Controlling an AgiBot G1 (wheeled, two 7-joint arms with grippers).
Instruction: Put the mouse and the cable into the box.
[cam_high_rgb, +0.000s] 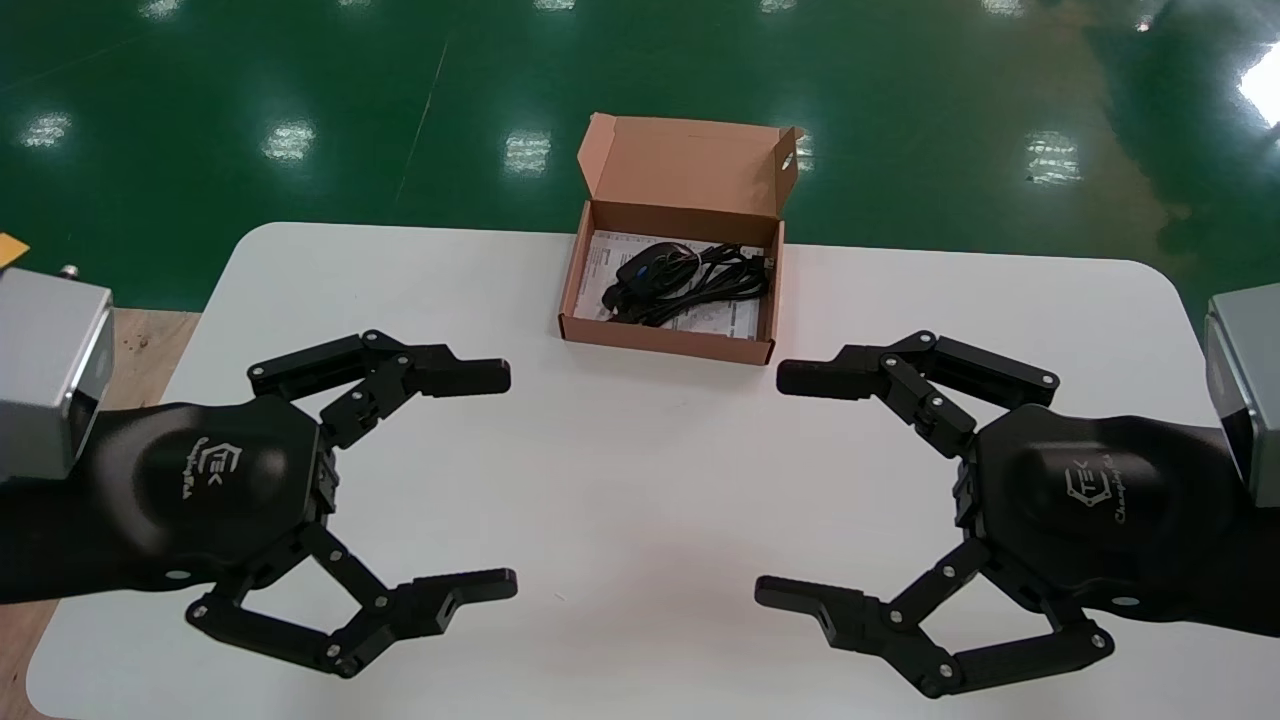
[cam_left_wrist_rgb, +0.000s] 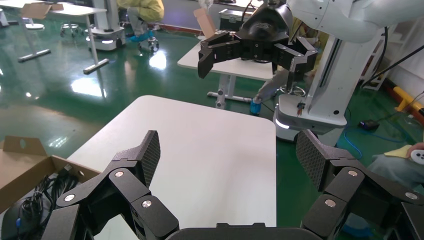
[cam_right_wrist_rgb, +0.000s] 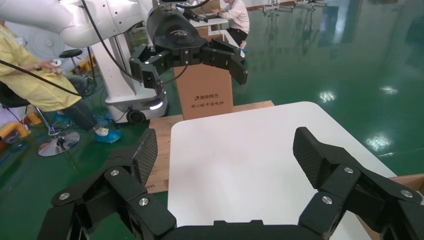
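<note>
An open brown cardboard box (cam_high_rgb: 668, 338) sits at the far middle of the white table (cam_high_rgb: 640, 470), its lid standing up behind it. Inside lie a black mouse (cam_high_rgb: 640, 272) and a bundled black cable (cam_high_rgb: 715, 278) on a white printed sheet. In the left wrist view a corner of the box (cam_left_wrist_rgb: 22, 170) and the cable (cam_left_wrist_rgb: 47, 187) show beside the arm. My left gripper (cam_high_rgb: 505, 478) hovers open near the table's front left, holding nothing. My right gripper (cam_high_rgb: 775, 485) hovers open at the front right, also holding nothing. Both point toward each other.
Green floor surrounds the table. A wooden pallet (cam_high_rgb: 130, 340) lies off the table's left edge. The left wrist view also shows the right gripper (cam_left_wrist_rgb: 255, 47) farther off; the right wrist view shows the left gripper (cam_right_wrist_rgb: 192, 47) and a brown carton (cam_right_wrist_rgb: 205, 95) behind.
</note>
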